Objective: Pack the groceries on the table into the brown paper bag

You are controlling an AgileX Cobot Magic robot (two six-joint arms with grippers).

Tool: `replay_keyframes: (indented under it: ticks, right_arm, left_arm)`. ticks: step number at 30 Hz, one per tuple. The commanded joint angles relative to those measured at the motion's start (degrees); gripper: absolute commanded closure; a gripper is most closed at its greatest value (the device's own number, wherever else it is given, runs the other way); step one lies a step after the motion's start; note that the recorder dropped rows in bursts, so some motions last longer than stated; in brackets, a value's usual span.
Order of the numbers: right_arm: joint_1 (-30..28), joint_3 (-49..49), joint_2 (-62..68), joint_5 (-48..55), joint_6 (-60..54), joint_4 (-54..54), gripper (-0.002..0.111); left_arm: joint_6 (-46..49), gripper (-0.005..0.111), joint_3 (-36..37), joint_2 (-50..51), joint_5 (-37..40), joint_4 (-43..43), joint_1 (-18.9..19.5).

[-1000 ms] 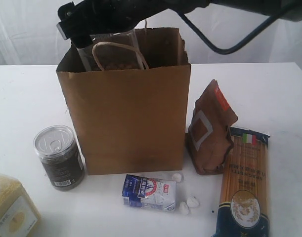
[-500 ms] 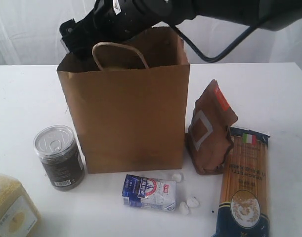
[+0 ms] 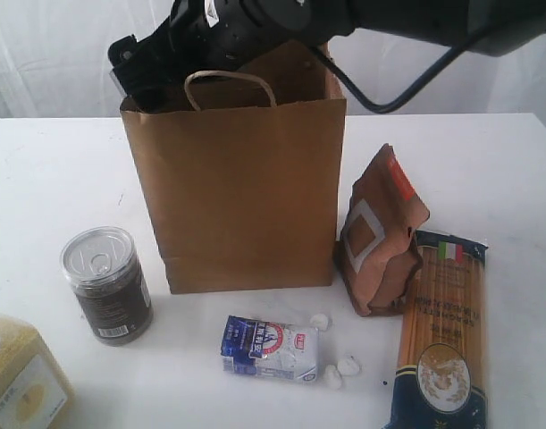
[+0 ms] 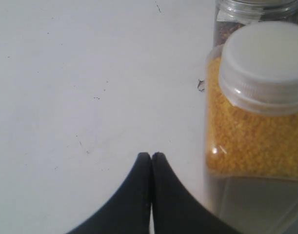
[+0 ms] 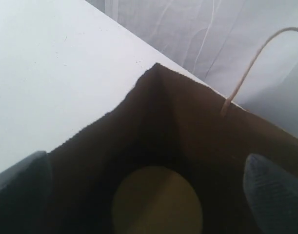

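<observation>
Nearest, well in front of the brown paper bag (image 3: 241,197) and off to its left in the exterior view: yellow-grain container (image 3: 22,380); left gripper (image 4: 151,161) just beside it over the table (image 4: 66,73), fingers pressed together, holding nothing; long spaghetti pack (image 3: 442,331) lying flat, front-right of bag; blue-white pouch (image 3: 271,349) just in front of bag, white crumbs (image 3: 347,366) by it; small silver-lidded can (image 3: 105,283) upright near bag's front-left corner; brown pouch with orange label (image 3: 380,234) upright at bag's right side, touching or just apart, can't tell; bag upright, mouth open; right gripper (image 5: 148,183) in bag's mouth, fingers spread wide, nothing between them; tan-lidded clear jar (image 5: 157,204) below on bag floor, lid up. Judged step: jar drop-off done, five items left outside. Next: raise that gripper straight out of bag, clear of the handle (image 3: 230,85), without tipping bag; then go for another item, probably the brown pouch, nearest on that side.
</observation>
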Motion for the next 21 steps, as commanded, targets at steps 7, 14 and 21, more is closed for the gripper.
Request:
replay_keyframes:
  ticks: [7,14,21]
  right_arm:
    - [-0.23,-0.48,-4.12,4.32,0.25,1.95,0.003]
    - [-0.23,-0.48,-10.02,7.43,-0.35,1.95,0.003]
    - [-0.23,-0.48,-17.64,15.13,0.14,-5.0,0.003]
  left_arm:
    - [-0.06,0.107,0.42,-0.18,0.39,-0.39,0.13]
    - [-0.06,0.107,0.42,-0.18,0.39,-0.39,0.13]
    - [-0.06,0.107,0.42,-0.18,0.39,-0.39,0.13]
